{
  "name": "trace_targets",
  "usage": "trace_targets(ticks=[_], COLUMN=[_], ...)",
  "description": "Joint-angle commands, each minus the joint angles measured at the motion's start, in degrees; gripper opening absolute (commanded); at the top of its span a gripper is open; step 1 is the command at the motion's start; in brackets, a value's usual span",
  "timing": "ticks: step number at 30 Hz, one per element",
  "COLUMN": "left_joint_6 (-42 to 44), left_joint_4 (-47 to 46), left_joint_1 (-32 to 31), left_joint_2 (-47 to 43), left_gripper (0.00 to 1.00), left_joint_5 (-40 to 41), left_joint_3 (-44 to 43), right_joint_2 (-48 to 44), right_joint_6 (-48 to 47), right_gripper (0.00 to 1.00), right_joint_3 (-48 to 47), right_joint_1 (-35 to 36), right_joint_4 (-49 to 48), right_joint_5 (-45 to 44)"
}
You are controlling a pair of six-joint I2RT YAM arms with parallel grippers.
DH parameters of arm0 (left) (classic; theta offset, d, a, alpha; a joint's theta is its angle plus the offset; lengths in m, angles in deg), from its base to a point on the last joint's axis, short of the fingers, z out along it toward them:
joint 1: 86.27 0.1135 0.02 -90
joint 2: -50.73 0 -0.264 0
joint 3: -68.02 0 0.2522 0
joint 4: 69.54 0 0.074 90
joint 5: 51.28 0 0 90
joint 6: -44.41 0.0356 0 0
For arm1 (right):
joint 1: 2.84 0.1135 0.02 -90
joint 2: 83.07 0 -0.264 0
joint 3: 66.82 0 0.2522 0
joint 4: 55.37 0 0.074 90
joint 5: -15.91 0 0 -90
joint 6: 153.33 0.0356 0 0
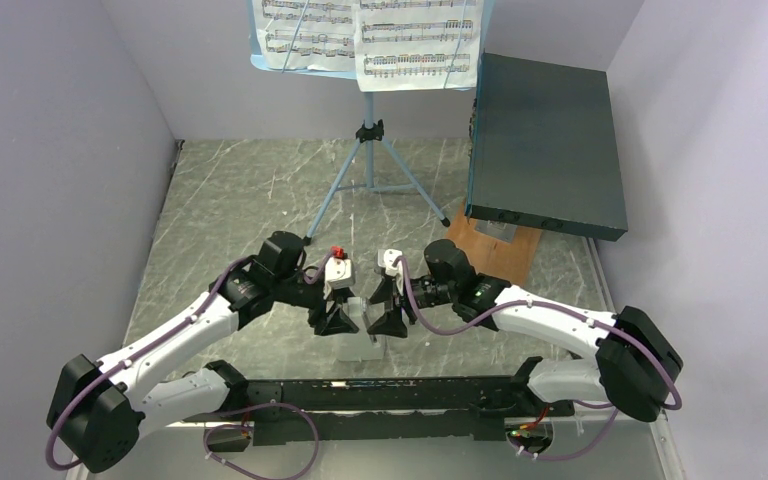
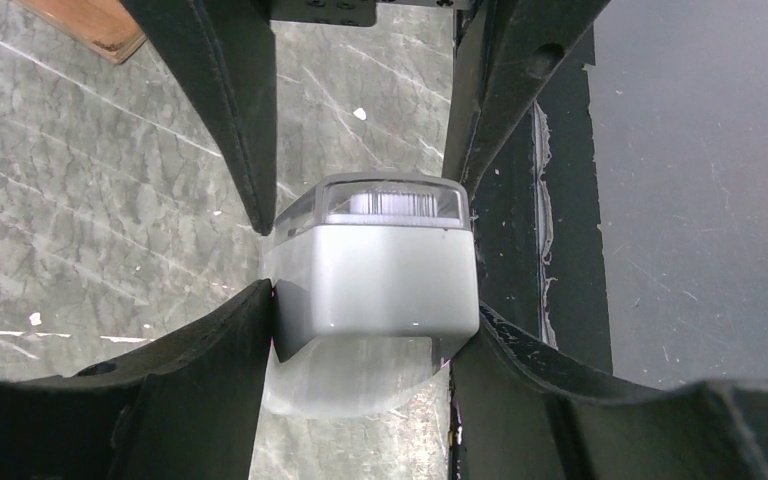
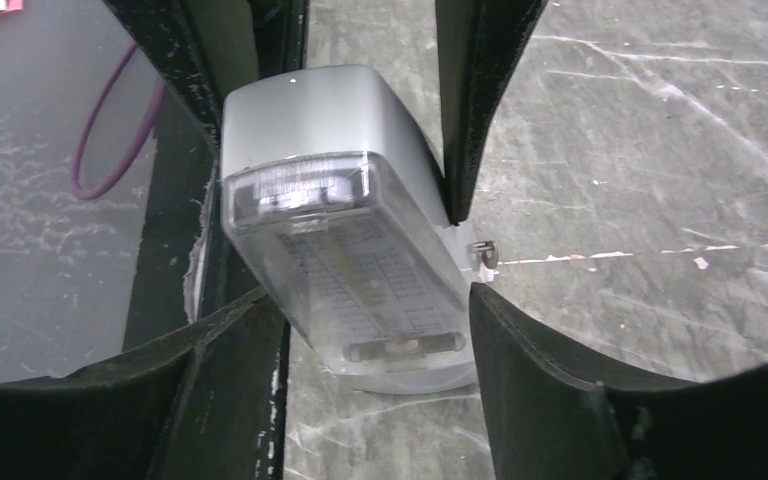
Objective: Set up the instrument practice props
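The small grey-white pyramid metronome (image 1: 364, 338) stands on the marble table between my two grippers, which face each other. My left gripper (image 1: 335, 322) is shut on the metronome (image 2: 375, 280), with both fingers against its sides in the left wrist view. My right gripper (image 1: 390, 322) grips the metronome (image 3: 340, 230) from the opposite side, its fingers touching it. The light blue music stand (image 1: 368, 150) stands upright on its tripod legs at the back. White sheet-music pages (image 1: 370, 35) rest on its desk.
A big dark box (image 1: 545, 140) lies on a wooden board (image 1: 495, 248) at the back right, next to the stand's right leg. Grey walls close in the table on the left, right and back. The arms' black base rail (image 1: 380, 400) runs along the near edge.
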Motion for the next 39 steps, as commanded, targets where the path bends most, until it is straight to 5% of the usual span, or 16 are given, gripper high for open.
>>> trace_targets(ticks=[1,7,11,21,28,32,39], left_joint_6=[1.78,3.0,3.17,4.01,3.76,3.83,4.32], left_joint_4=[3.27,4.73,5.1,6.07,6.18,6.1,6.67], left_joint_1=[-0.82,-0.84,-0.84,-0.84,-0.82,-0.84,-0.84], left_joint_2=[-1.26,-3.4,-4.73,-5.35,-5.92,-6.13,-5.22], left_gripper=[0.09,0.0,0.0,0.0,0.0,0.0,0.0], left_joint_5=[-1.98,1.1,2.88,4.18,4.58,4.47,3.99], left_joint_3=[-1.9,-1.74,-1.47,-1.46,-1.41,-1.29,-1.73], right_joint_2=[-0.75,-3.54,-4.41,-7.06,-4.37,-6.29,-6.87], right_joint_6=[1.66,6.67,9.58,21.36,15.94,13.2,11.19], right_gripper=[0.63,0.32,0.0,0.0,0.0,0.2,0.81], right_joint_3=[0.76,4.97,7.75,17.29,12.38,12.32,12.9], right_joint_1=[-0.22,-0.21,-0.22,-0.14,0.65,0.66,0.79], right_joint_4=[-6.5,-15.85,-20.85,-43.71,-32.65,-29.26,-29.56], right_joint_5=[0.19,-1.85,-3.03,-9.46,-9.62,-10.13,-4.02])
